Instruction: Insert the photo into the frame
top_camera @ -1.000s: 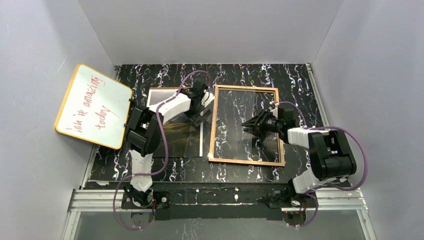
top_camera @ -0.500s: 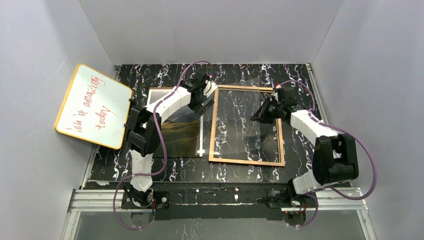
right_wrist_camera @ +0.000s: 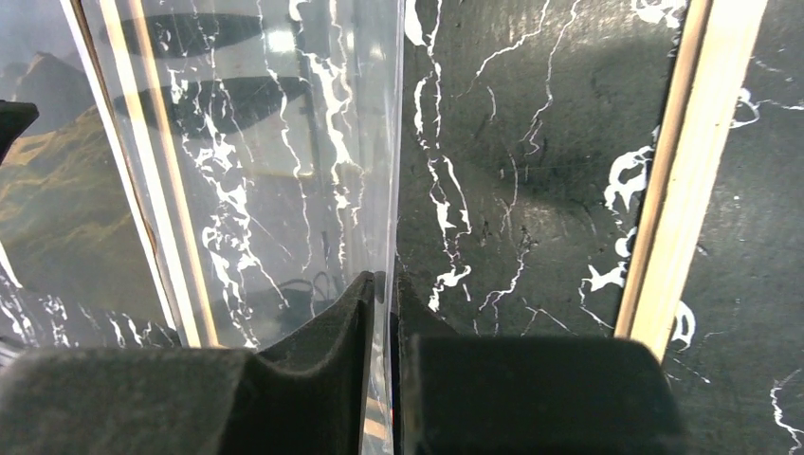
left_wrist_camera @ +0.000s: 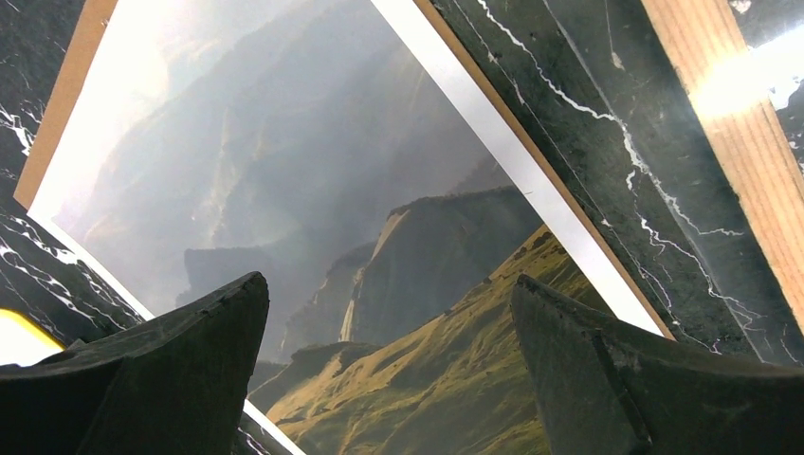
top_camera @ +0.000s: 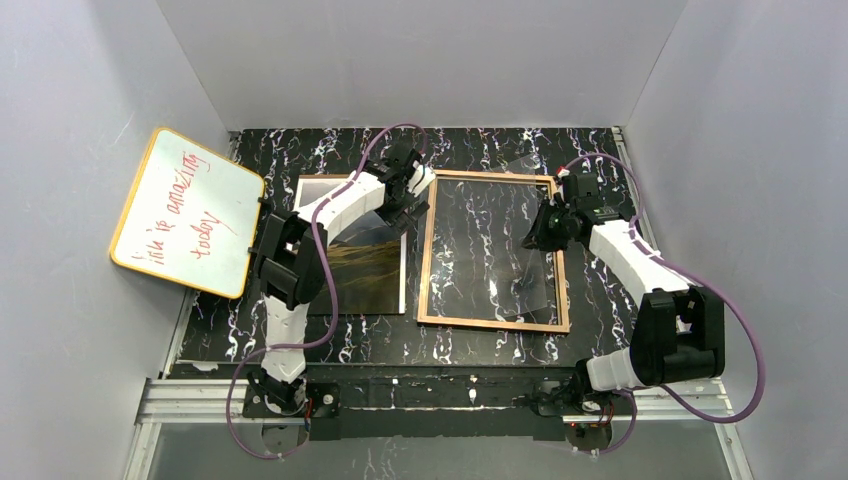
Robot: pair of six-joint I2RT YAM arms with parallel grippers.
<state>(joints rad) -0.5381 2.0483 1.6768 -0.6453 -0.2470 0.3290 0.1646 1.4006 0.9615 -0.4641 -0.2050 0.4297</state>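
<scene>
Top view: my right gripper (top_camera: 538, 232) pinches the clear plastic sheet (top_camera: 520, 290), tilted over the frame (top_camera: 490, 322). The photo (top_camera: 365, 275) lies at the frame's nine o'clock.

Left wrist: my left gripper (left_wrist_camera: 387, 287) gapes above the print.

Right wrist: a thin edge pinch, so I should lift slowly and carry the sheet fully clear.

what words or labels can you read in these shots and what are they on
"amazing": red handwriting on the yellow-edged whiteboard, first line.
"today": same board, second line.
The short scrawl before "amazing" is too unclear to read.
The photo and the frame show no text.
</scene>
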